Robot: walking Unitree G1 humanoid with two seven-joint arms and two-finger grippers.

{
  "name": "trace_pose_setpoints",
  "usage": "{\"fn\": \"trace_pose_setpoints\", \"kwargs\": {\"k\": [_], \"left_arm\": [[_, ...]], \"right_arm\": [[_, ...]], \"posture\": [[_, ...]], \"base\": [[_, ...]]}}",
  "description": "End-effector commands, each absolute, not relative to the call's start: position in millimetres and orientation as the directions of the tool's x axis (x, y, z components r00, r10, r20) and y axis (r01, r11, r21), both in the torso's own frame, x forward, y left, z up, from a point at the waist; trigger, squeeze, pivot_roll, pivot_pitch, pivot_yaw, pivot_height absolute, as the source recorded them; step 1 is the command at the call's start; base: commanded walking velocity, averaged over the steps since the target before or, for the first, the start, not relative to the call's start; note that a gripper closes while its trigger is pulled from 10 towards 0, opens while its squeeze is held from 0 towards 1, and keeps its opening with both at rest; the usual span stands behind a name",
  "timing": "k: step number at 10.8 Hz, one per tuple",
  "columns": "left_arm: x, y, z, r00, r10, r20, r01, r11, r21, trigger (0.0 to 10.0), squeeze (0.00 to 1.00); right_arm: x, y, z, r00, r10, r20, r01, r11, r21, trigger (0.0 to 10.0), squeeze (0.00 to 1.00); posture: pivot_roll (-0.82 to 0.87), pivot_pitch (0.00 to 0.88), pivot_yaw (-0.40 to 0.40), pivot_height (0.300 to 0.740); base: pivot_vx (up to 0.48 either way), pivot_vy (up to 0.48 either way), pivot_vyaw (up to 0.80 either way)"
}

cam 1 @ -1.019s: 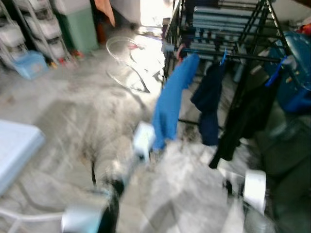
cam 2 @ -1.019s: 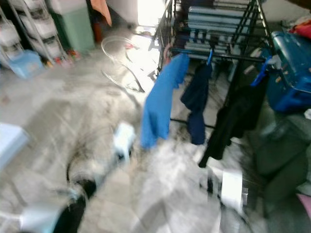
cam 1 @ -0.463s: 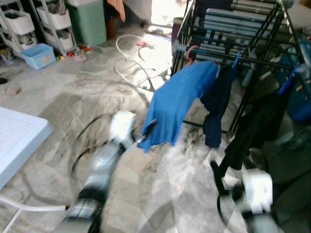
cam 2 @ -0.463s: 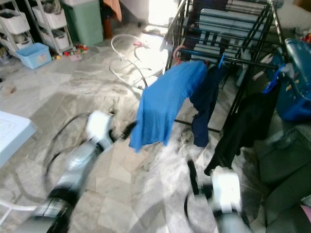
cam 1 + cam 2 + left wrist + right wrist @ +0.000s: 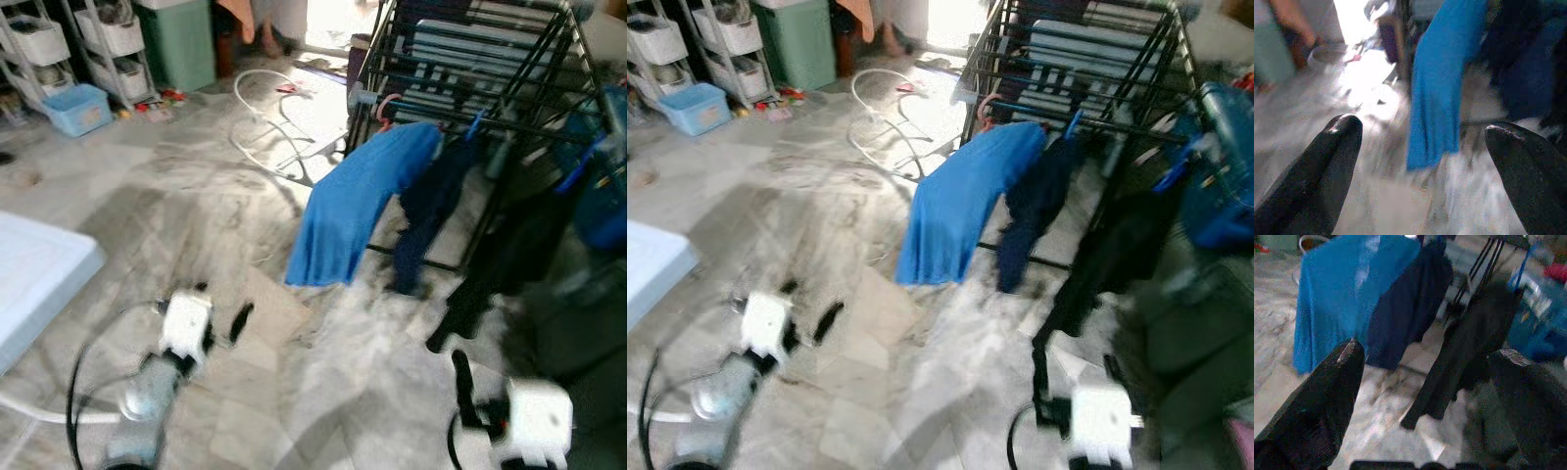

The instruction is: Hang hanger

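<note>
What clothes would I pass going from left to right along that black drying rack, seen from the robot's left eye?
Bright blue shirt → dark navy garment on a blue hanger → black garment, all hanging on the black metal rack.

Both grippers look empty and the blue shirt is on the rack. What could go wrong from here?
1. The blue shirt hangs lopsided off the drying rack, so it may slide off.
2. The white tubular frame lies on the floor by the rack: a possible trip hazard.
3. The left gripper and right gripper, both open, could snag the dark clothes.
</note>
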State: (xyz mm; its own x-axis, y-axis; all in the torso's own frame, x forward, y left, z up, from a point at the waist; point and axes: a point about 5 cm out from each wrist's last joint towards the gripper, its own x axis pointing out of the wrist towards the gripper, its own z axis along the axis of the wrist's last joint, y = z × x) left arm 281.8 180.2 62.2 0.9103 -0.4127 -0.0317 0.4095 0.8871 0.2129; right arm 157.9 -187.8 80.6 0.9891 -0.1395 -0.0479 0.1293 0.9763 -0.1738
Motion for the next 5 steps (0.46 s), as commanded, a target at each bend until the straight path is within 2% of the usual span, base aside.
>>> {"fn": "trace_pose_setpoints", "kwargs": {"k": [1,3,4,5], "left_arm": [[291,167,72,0.872,-0.49,0.002,0.475,0.847,0.24,10.0,0.0],[313,153,103,0.834,-0.549,0.055,0.517,0.812,0.271,10.0,0.0],[313,154,105,0.854,-0.515,0.072,0.484,0.839,0.248,10.0,0.0],[309,156,103,0.89,-0.439,0.121,0.4,0.88,0.256,10.0,0.0]], "right_arm": [[162,-189,87,0.993,-0.115,-0.035,0.106,0.975,-0.197,10.0,0.0],[177,-185,90,0.998,-0.059,-0.019,0.053,0.97,-0.237,10.0,0.0],[178,-181,90,0.998,-0.059,-0.013,0.055,0.97,-0.237,10.0,0.0],[177,-179,92,0.993,-0.117,0.015,0.118,0.968,-0.22,10.0,0.0]], "posture": [[0.07,0.0,-0.133,0.74],[0.09,0.0,-0.127,0.74],[0.09,0.0,-0.111,0.74],[0.08,0.0,-0.08,0.74]], "base": [[0.0,0.0,0.0],[0.0,0.0,0.0],[0.0,0.0,0.0],[0.0,0.0,0.0]]}}
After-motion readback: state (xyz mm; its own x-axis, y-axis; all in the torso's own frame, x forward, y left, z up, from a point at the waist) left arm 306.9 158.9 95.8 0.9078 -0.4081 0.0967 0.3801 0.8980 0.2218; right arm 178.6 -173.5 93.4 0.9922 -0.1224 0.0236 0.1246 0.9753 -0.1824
